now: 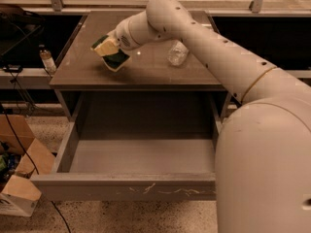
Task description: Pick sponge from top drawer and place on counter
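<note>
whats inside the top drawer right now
Only bare grey floor shows in the top drawer; its right corner is hidden behind the robot's arm. The sponge is out, held by the gripper over the counter.

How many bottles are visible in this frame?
2: a clear plastic bottle lying on the brown counter, right of the gripper holding the green-yellow sponge; a small dark-capped bottle standing on the left ledge.
</note>
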You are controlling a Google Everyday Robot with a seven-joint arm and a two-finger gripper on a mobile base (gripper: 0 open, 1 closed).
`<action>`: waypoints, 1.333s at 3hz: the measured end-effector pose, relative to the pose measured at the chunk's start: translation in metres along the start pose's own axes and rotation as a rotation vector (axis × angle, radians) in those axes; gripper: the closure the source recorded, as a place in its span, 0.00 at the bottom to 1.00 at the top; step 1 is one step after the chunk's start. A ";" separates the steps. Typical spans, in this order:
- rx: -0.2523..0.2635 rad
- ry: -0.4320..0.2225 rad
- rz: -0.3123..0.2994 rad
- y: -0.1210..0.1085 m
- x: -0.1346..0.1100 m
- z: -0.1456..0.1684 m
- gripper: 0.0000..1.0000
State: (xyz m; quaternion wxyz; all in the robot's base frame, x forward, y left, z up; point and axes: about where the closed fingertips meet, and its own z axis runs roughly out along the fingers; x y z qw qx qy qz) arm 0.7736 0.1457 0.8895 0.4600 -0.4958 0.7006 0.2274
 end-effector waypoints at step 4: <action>-0.001 0.002 0.014 0.000 0.001 0.002 0.00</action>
